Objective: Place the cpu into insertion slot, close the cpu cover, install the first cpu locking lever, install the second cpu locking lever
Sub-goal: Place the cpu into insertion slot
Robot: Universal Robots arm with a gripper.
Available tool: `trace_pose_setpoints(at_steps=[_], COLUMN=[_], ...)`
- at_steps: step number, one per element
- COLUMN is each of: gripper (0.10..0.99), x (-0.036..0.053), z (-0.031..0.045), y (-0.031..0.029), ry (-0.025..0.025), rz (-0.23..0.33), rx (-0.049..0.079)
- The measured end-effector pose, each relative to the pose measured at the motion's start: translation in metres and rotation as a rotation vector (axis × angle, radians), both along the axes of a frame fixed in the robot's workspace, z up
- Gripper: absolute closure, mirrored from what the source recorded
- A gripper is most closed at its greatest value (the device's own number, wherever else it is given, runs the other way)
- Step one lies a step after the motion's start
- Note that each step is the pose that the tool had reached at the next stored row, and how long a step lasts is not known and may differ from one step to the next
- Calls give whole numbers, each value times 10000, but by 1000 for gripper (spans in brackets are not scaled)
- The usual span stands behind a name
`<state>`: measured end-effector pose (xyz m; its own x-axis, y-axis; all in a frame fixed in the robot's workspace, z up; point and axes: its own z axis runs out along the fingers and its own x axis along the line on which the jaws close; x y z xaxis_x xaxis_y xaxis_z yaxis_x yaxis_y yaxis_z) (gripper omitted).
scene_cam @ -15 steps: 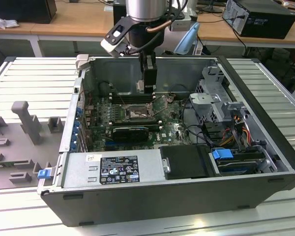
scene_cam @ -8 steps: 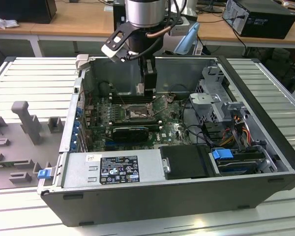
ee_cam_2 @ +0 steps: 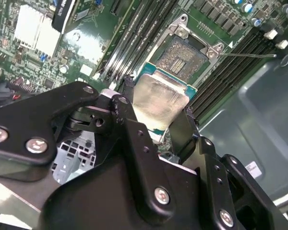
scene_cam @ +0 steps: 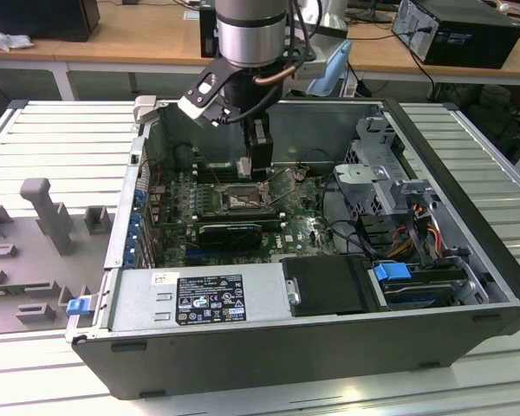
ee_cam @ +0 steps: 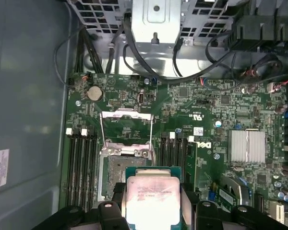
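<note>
One gripper [scene_cam: 254,163], exterior view: hanging inside case [scene_cam: 269,342], just above insertion slot [scene_cam: 243,198]. Second wrist view: clamped on cpu [ee_cam_2: 159,98] by opposite edges, slot open, chip not seated. First wrist view: cpu cover [ee_cam: 126,125] raised. Judged light, stiff, fragile; edge hold safest.

— What is the open computer case [scene_cam: 243,347] resting on?
— From here I see a ribbed silvery bench [scene_cam: 61,130] under it; the case lies flat on the slats.
— Anything else there?
— A grey moulded fixture [scene_cam: 35,251], just beside the case, on the exterior view's left.
</note>
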<state>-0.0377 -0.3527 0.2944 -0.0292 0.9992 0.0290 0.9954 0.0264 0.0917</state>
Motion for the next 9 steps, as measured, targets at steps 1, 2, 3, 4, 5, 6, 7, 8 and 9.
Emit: trace_pose_setpoints(at_steps=[1,2,3,4,5,6,7,8,9], gripper=[549,549,549,549,549,549,549,549,549], x=[-1,-6,-13,-32,-43,-56,-62,-64,-64], z=[-28,-48,-65,-103,-120,-143,-169,-194,-233], y=[4,8,11,25,32,44,58,74,93], ry=[0,0,-1,-1,0,1,0,-1,-1], rz=[-121,-167,-180,-178,-178,-173,-162,-159,-159], rx=[1,1,1,0,0,0,0,1,1])
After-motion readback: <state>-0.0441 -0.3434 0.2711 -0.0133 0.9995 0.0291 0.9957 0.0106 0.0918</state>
